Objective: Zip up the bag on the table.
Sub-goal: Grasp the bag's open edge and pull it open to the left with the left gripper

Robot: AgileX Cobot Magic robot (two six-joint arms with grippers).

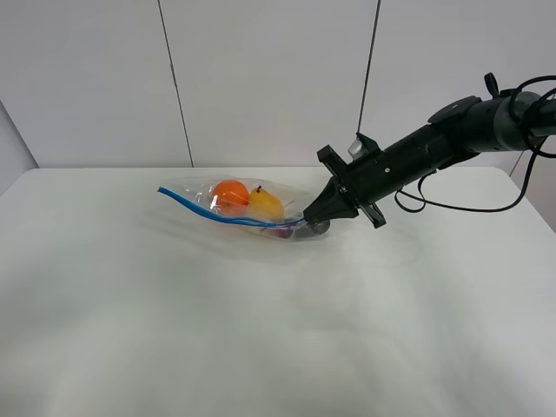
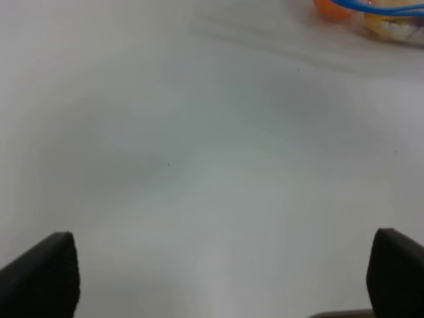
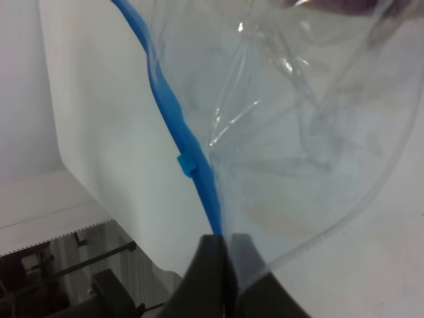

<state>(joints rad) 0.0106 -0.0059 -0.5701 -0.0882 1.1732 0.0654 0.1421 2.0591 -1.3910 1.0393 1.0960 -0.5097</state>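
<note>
We see a bag of clear, glossy plastic film, crinkled and catching bright highlights, with a smooth blue zipper strip of plastic. The orange fruit inside has shiny skin. The table is plain matt white, and the right gripper looks matt black.

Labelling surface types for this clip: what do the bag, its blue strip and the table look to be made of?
The bag looks like thin clear plastic film, glossy: it creases, glints and shows fruit through it. Its blue strip seems to be thicker opaque plastic, slightly shiny, curving smoothly without creasing. The table is smooth matte white with no grain or glare; laminate or painted board, can't tell.
</note>
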